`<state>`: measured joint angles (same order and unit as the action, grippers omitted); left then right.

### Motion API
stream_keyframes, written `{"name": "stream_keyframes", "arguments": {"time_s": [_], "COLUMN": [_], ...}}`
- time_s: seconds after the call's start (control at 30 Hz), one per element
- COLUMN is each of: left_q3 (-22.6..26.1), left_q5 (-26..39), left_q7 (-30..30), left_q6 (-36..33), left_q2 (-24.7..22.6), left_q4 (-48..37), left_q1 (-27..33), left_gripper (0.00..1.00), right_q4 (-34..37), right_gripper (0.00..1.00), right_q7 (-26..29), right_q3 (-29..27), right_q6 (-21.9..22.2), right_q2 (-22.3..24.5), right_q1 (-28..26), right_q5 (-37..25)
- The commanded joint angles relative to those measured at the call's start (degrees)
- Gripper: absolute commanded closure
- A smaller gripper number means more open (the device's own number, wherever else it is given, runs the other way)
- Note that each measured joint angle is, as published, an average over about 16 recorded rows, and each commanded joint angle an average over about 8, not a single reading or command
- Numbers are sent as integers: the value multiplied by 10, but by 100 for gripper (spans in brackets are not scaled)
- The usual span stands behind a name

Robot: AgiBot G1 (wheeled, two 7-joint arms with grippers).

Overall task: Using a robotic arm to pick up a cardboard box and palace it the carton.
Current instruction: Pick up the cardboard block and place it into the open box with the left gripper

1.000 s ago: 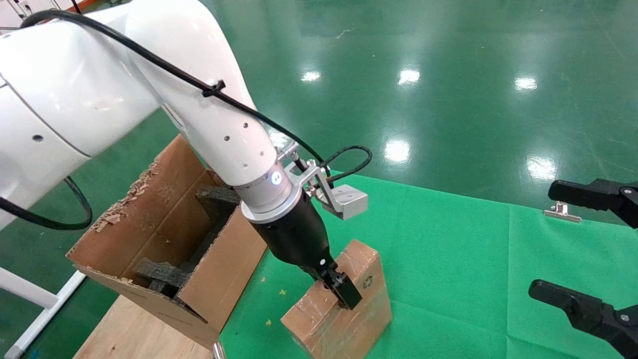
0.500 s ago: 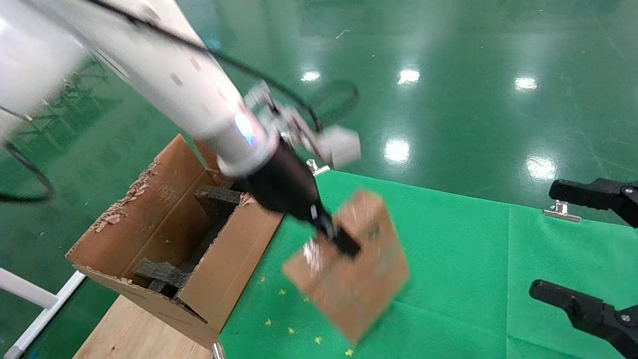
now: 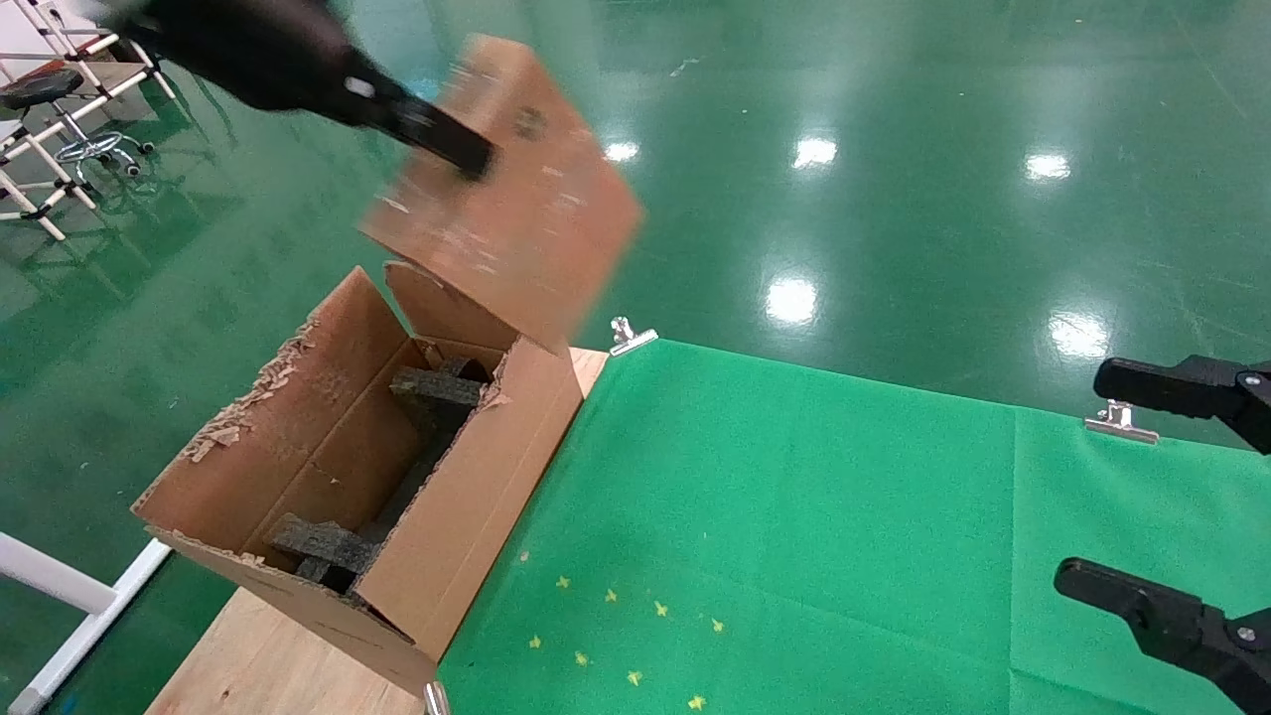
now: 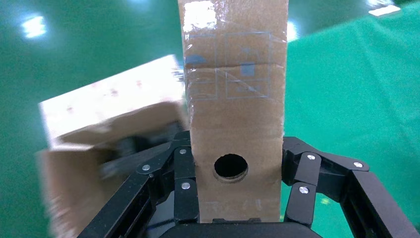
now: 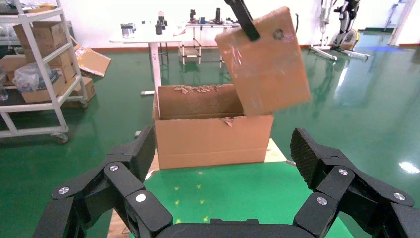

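Lifted off the green cloth since a second ago, small flat brown taped cardboard box [image 3: 506, 189] hangs clamped in my left black gripper [image 4: 233, 171], above the large torn-flapped brown carton [image 3: 467, 516] | stiff, light, slick tape; grip broad faces | white arm out of frame, motion blur | right gripper [image 5: 225, 176] parked, spread apart

Bright overhead lamps are glaring off the glossy green floor [image 3: 894, 199]; the raised cardboard box [image 3: 506, 189] is smearing with motion blur; the carton [image 4: 104, 148] is blurring too.
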<state>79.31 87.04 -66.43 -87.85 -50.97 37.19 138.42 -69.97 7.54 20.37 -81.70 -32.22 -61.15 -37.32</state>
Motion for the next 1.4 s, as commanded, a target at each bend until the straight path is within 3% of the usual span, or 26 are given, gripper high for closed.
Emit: {"name": "stream_keyframes", "arguments": {"time_s": [0.03, 0.4, 0.67, 0.93, 1.4], "left_q3": [3, 28, 23, 6, -15], "left_q5": [16, 58, 50, 24, -8], "left_q7": [28, 177, 262, 298, 327], "left_q6": [-2, 24, 105, 193, 183], "left_q2": [9, 63, 93, 94, 83], "left_q4": [-36, -201, -286, -326, -351], "left_q1": [18, -1, -63, -128, -148], "left_gripper": [100, 100, 100, 100, 100], "right_q4": [0, 0, 0, 0, 0], "right_gripper": [0, 0, 0, 0, 0], "right_q7": [0, 0, 0, 0, 0], "right_q3": [0, 0, 0, 0, 0], "right_q6": [0, 0, 0, 0, 0], "right_q2": [0, 0, 0, 0, 0], "right_q1": [0, 0, 0, 0, 0], "right_q5": [0, 0, 0, 0, 0]}}
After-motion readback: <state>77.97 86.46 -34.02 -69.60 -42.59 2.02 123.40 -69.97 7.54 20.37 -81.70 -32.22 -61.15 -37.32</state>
